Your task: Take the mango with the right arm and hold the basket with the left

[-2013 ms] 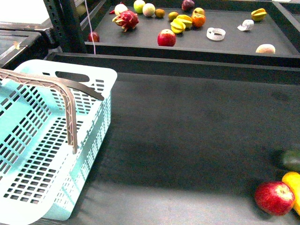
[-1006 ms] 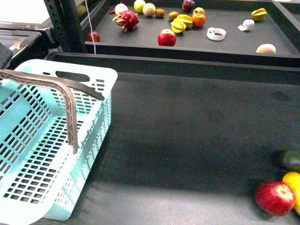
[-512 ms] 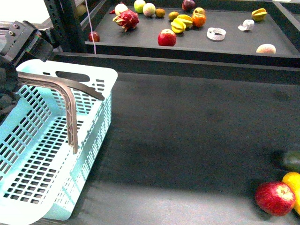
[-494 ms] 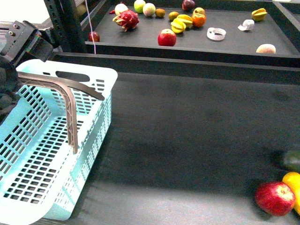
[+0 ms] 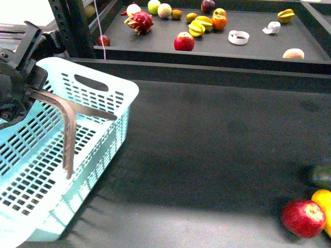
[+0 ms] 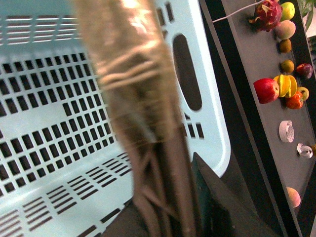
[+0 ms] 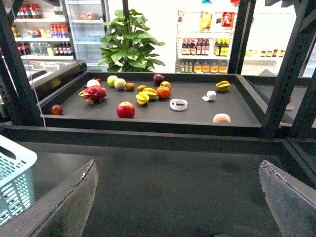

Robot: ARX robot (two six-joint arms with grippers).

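The light turquoise basket (image 5: 106, 88) sits tilted at the left of the dark table. My left gripper (image 5: 32, 92) is shut on its grey-brown handle (image 5: 68, 132). In the left wrist view the handle (image 6: 143, 113) runs between the jaws, with one black finger (image 6: 217, 210) beside it and my left gripper (image 6: 170, 212) round it. The mango (image 5: 324, 204) lies at the front right edge, partly cut off, touching a red apple (image 5: 303, 218). My right gripper (image 7: 177, 207) hangs open over bare table, nothing between its fingers (image 7: 64, 207). It does not show in the front view.
A dark green fruit (image 5: 321, 176) lies just behind the mango. The raised back shelf (image 5: 258, 49) holds several fruits, among them a dragon fruit (image 5: 138, 21) and an apple (image 5: 184, 41), plus a tape roll (image 5: 238, 37). A black post (image 5: 72, 28) stands behind the basket.
My left arm came in from the left and shut on the basket's handle. The basket has tipped, its far rim shifting right. The fruit at the right stayed put.
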